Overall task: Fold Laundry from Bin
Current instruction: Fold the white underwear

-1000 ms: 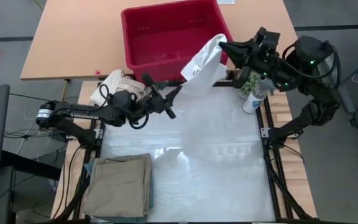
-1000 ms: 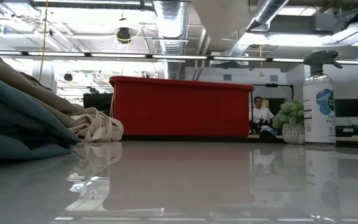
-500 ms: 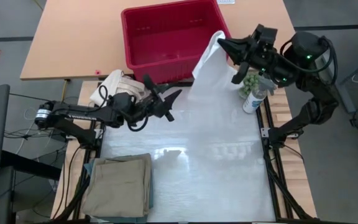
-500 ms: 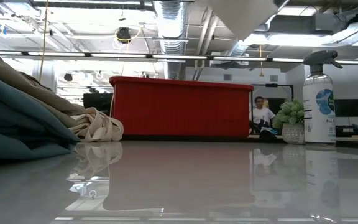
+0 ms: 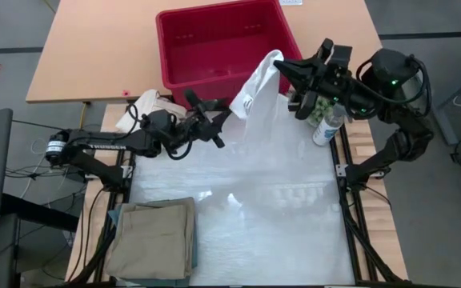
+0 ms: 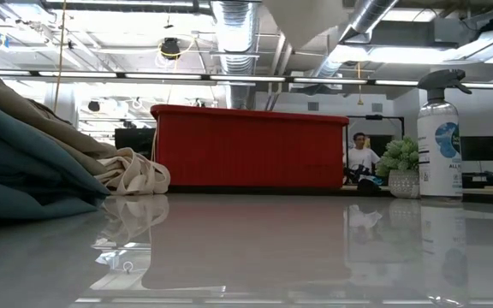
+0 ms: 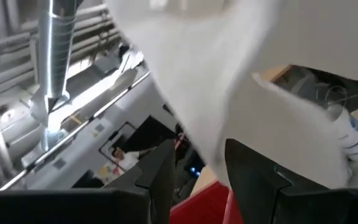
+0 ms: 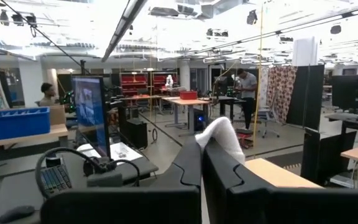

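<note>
Shifted leftward: white cloth (image 5: 256, 78) clamped in right gripper (image 5: 282, 64) jaws; left gripper (image 5: 221, 120) jaws apart.

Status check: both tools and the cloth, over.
Right tool shut on small white cloth, lifted beside red plastic bin. Left tool open under its hanging edge, not gripping. Nothing in the way.

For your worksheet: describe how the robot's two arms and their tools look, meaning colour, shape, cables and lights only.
Both arms are black, jointed and slim. The left arm carries looping black cables and a silver band near its base. The right arm is bulkier, with green lights. Each tool, left tool and right tool, has two dark angular fingers.
</note>
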